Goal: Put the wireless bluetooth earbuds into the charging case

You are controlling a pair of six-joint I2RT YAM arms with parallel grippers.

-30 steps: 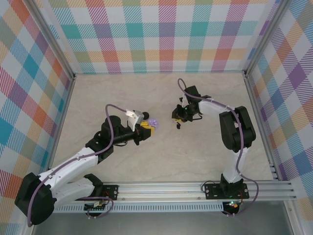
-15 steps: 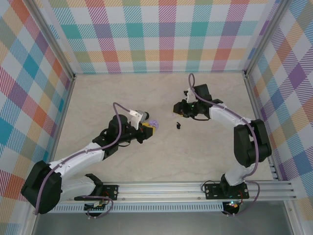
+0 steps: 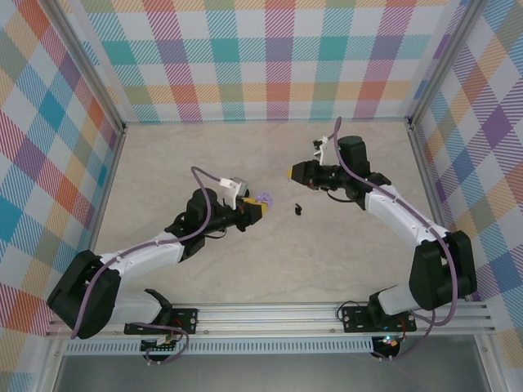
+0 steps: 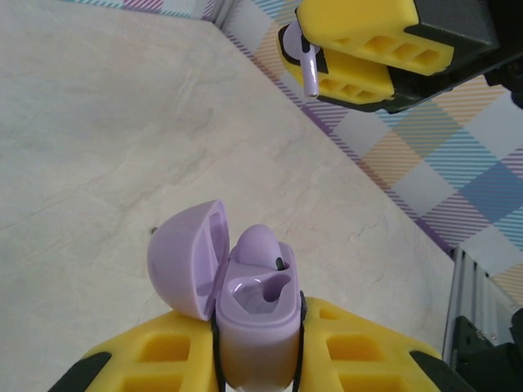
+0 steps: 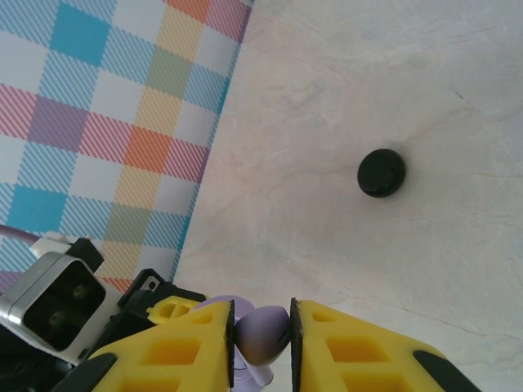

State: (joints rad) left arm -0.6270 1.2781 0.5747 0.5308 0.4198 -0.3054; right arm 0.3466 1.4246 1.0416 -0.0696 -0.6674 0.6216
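Nearest me, the left jaws are closed on the lower body of the case (image 4: 253,327), held over the worktop (image 3: 245,269) a little left of its middle. The lid (image 4: 184,260) stands open to one side. One lavender bud, the seated bud (image 4: 255,243), is in its place, and the socket (image 4: 265,287) beside it is empty. I judge the case light, hard and glossy, so it could twist or slip in the grip if pushed on from above. The hold low on its sides looks sound and leaves the mouth free.

Just right of the case, a small black piece (image 3: 298,210) lies on the worktop, touched by nothing. I cannot tell whether it is a bud or a puck.

Farther off, toward the far edge and right of the middle, the right jaws are drawn in narrow, pinching the loose bud (image 5: 261,333) by its rounded head. In the left wrist view its stem (image 4: 309,72) pokes out clear of the yellow fingers (image 4: 359,28). This bud is well apart from the case.

I reckon it weighs almost nothing and is stiff and smooth, so it could easily turn in the pinch or flick away. A light squeeze on the head seems enough. That hold leaves the stem free to lead into the empty socket, and I expect it must be lined up closely.
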